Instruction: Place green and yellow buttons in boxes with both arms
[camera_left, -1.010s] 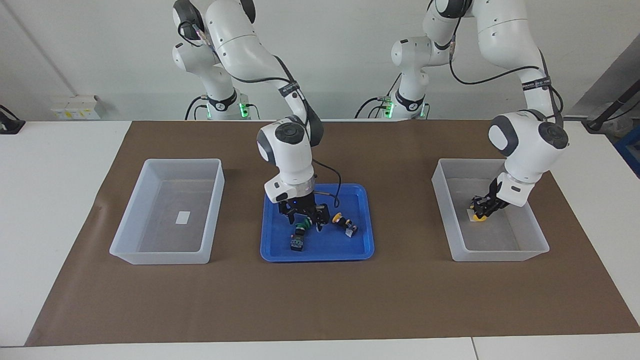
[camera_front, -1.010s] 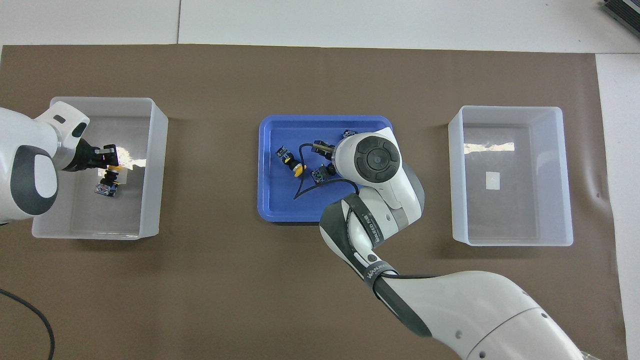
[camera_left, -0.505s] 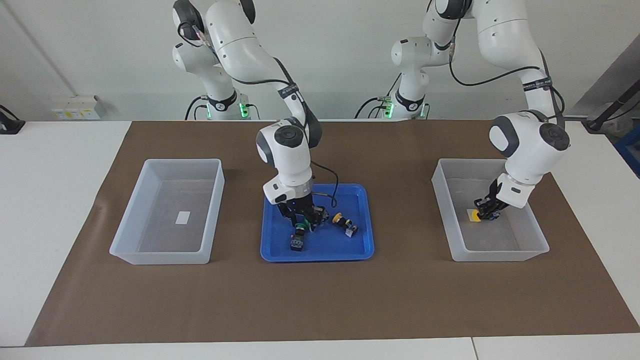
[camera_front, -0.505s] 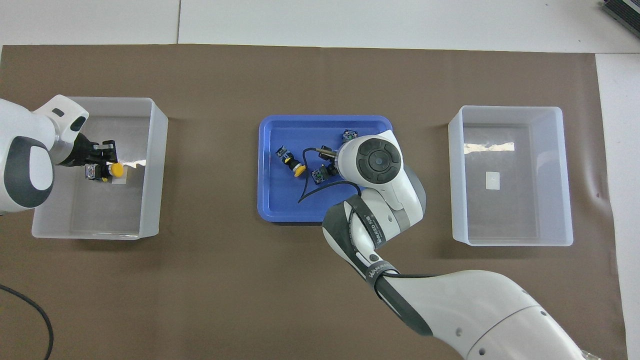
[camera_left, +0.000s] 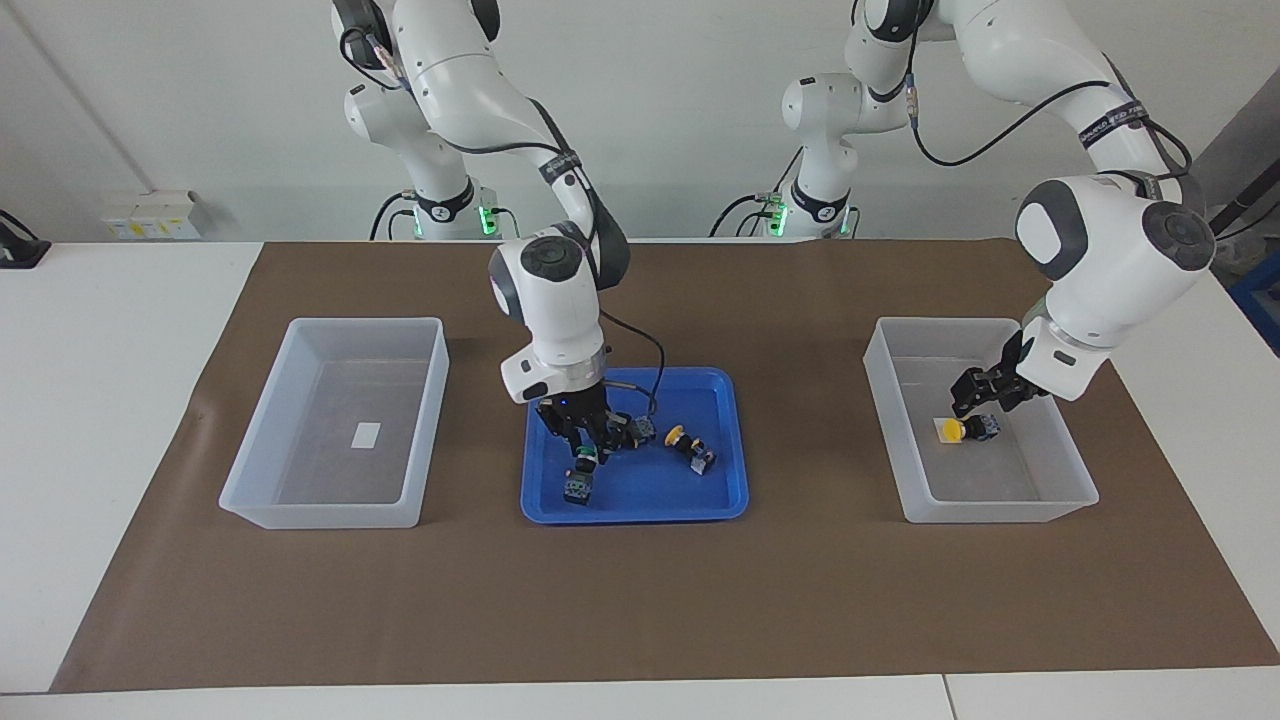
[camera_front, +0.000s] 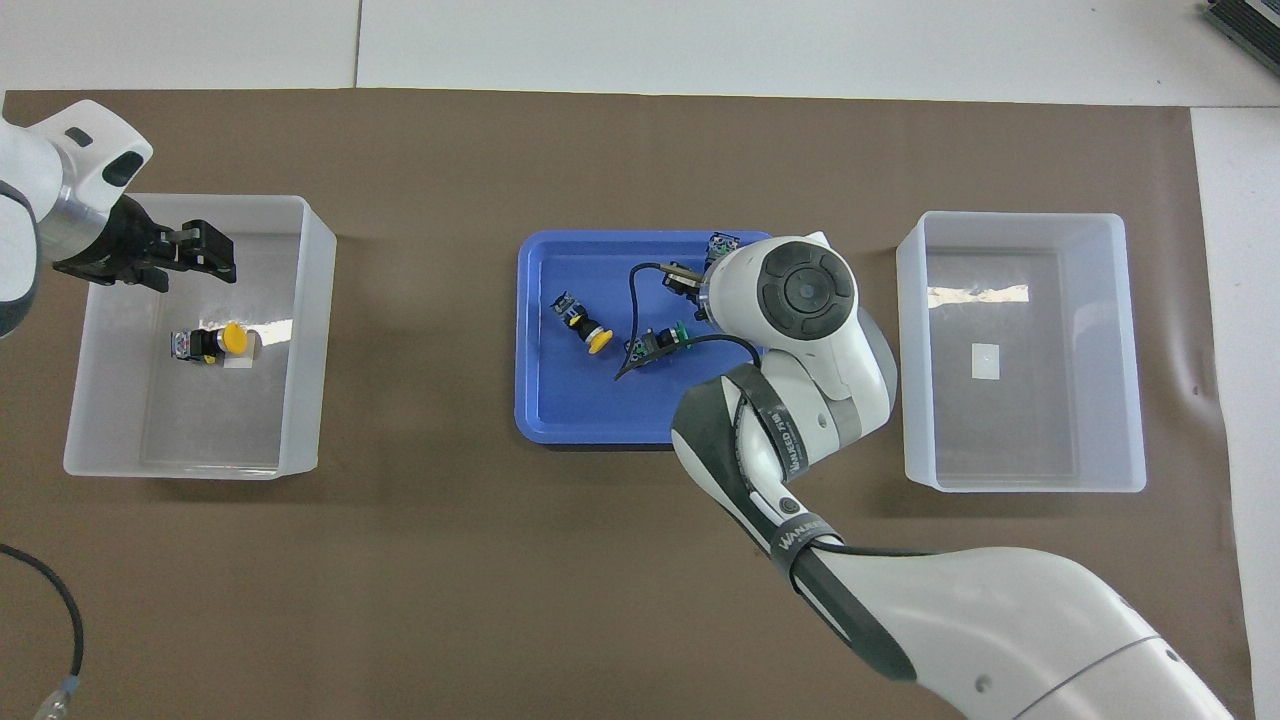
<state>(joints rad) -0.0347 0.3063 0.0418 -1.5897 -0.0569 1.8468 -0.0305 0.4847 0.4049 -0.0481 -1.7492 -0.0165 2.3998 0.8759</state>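
My left gripper (camera_left: 978, 399) is open and empty, raised over the translucent bin (camera_left: 1000, 514) at the left arm's end; it also shows in the overhead view (camera_front: 213, 252). A yellow button (camera_left: 960, 430) lies on its side in that bin (camera_front: 303, 330), also seen from overhead (camera_front: 214, 343). My right gripper (camera_left: 582, 448) is over the blue tray (camera_left: 660, 500) and shut on a green button (camera_left: 578, 482), held just above the tray. From overhead my wrist hides these fingers, and the held button (camera_front: 722, 244) peeks out. A second green button (camera_front: 660, 342) and a yellow button (camera_front: 585, 328) lie in the tray.
The other translucent bin (camera_left: 330, 514) stands at the right arm's end with only its white label (camera_left: 367, 434) inside; it shows from overhead too (camera_front: 1020, 222). A brown mat (camera_left: 640, 600) covers the table. A black cable (camera_front: 640, 300) loops over the tray.
My left gripper let go of the yellow button in the bin and rose. My right gripper closed on the green button and shifted with it toward the right arm's end.
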